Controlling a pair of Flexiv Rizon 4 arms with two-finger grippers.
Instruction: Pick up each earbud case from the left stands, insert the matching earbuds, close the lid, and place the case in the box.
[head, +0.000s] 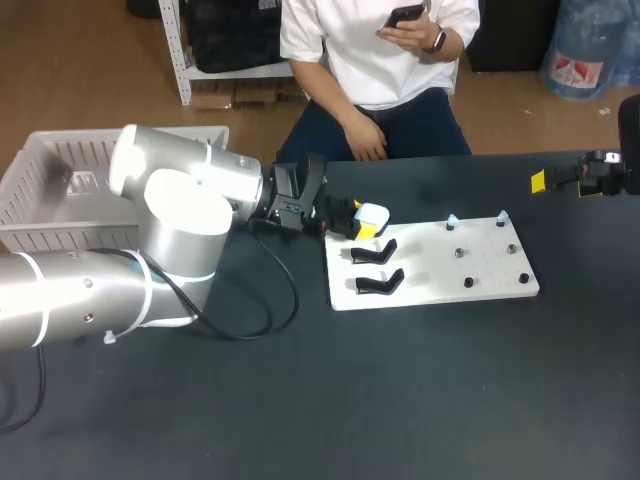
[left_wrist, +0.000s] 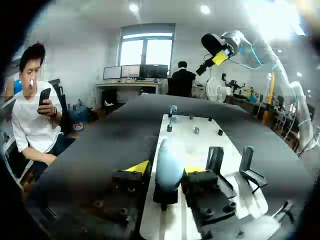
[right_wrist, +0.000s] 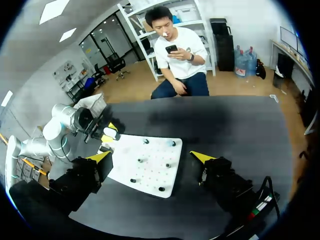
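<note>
**Earbud case** (head: 373, 213): white, on the rearmost stand at the left edge of the white board (head: 440, 285).
**Left tool** (head: 362, 222): set about the case; whether it grips cannot be told.
**Two black stands** (head: 380, 285): just in front of the case.
**Right tool** (head: 585, 182): spread wide at the far right edge of the worktop (head: 400, 400), well apart from the board, with dark worktop surface between them.
**Box** (head: 50, 235): beyond the worktop's left rear, behind the left arm.

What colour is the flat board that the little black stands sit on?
White. The board shows best in the head view.
</note>
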